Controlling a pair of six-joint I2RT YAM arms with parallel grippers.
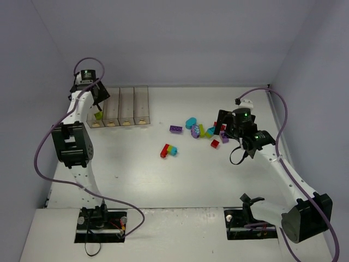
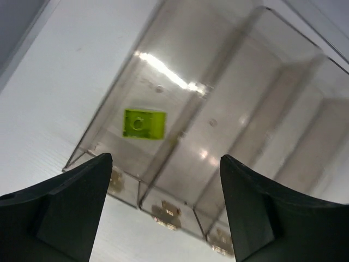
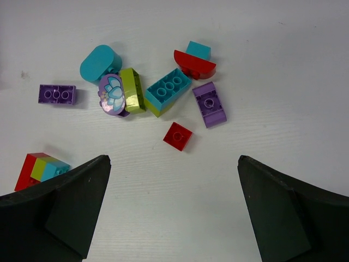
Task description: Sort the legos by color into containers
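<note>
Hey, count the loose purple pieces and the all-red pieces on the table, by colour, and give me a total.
Purple plastic toy pieces: 3
All-red plastic toy pieces: 2
Total: 5

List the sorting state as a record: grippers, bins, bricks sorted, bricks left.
left gripper: open, empty, over the clear bins
right gripper: open, empty, over the loose bricks
sorted: one lime green brick, in the leftmost bin
other bins: no bricks seen
unsorted: about ten on the table, including a red square brick, a purple brick and a teal brick
</note>
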